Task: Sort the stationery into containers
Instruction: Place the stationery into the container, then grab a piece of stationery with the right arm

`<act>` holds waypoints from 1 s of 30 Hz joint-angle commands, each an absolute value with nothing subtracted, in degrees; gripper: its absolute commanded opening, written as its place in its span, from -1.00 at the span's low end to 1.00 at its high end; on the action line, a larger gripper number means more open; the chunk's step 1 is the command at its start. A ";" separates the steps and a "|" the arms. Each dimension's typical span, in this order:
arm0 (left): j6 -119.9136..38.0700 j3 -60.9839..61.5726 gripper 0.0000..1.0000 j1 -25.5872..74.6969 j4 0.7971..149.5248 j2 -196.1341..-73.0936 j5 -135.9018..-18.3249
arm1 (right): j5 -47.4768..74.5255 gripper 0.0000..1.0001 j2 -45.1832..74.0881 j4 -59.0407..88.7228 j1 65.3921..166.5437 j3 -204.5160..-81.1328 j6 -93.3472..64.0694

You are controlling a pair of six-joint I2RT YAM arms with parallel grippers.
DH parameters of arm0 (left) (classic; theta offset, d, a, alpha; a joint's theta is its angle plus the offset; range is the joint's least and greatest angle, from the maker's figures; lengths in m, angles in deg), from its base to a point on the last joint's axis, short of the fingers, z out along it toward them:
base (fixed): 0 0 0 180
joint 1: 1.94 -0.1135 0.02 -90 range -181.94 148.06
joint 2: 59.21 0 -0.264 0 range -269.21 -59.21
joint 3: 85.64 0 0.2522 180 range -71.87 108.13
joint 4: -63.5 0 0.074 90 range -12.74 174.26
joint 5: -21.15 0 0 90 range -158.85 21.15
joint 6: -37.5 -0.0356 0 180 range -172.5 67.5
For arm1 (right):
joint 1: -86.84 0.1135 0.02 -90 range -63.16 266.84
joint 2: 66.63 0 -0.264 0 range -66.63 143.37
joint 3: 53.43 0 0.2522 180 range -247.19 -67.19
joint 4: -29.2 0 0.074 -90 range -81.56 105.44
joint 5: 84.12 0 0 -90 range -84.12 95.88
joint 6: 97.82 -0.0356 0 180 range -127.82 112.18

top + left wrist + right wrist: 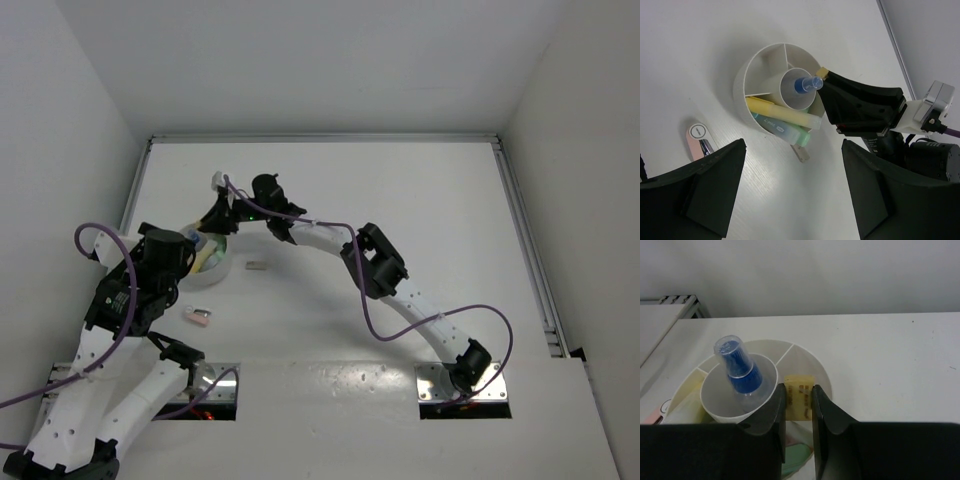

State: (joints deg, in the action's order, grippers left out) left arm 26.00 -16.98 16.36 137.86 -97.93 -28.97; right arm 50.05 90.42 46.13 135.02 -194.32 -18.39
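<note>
The tan block [801, 399] was clamped by the right gripper [799, 390], best released squarely over the bowl [815, 362] compartment beneath its fingers; the left gripper [792, 150] was spread wide.

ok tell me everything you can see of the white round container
It is a low round white container, plastic-looking, upright on the white table. A round cup sits at its centre, and thin walls split the ring around it into compartments. A blue-capped clear pen leans in the cup; a yellow marker and a green marker lie across one compartment, poking over the rim. The right claw holds a tan block above the rim.
</note>
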 commanded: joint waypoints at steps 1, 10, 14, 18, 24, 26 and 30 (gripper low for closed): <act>26.42 -17.12 0.66 15.99 137.03 -97.53 -28.60 | 53.62 -0.67 87.97 48.05 135.53 -195.16 -18.55; 26.42 -17.12 0.66 15.99 136.51 -97.53 -28.60 | 48.69 0.11 88.50 48.04 135.53 -198.67 -16.88; 26.42 -17.12 0.66 15.99 135.89 -97.53 -28.60 | 48.07 0.11 87.80 48.04 135.53 -199.82 -15.31; 25.90 -17.12 0.66 15.99 135.27 -97.53 -28.60 | 42.55 -0.22 84.11 45.59 135.53 -198.42 -9.60; 25.90 -19.05 0.66 15.99 134.75 -95.69 -28.60 | 34.70 -1.00 74.63 33.98 130.62 -190.70 -0.62; 25.90 -19.66 0.48 15.99 134.75 -94.99 -28.07 | 39.78 -0.88 67.71 32.15 126.76 -180.69 2.27; 31.41 -20.46 -0.20 15.99 139.03 -96.38 -26.58 | 53.42 0.21 63.63 3.62 124.19 -178.72 18.68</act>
State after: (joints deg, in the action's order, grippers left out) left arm 27.92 -20.00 16.36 136.92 -95.48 -28.32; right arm 44.03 68.48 24.36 126.61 -178.98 3.99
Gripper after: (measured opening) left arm 0.437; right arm 0.532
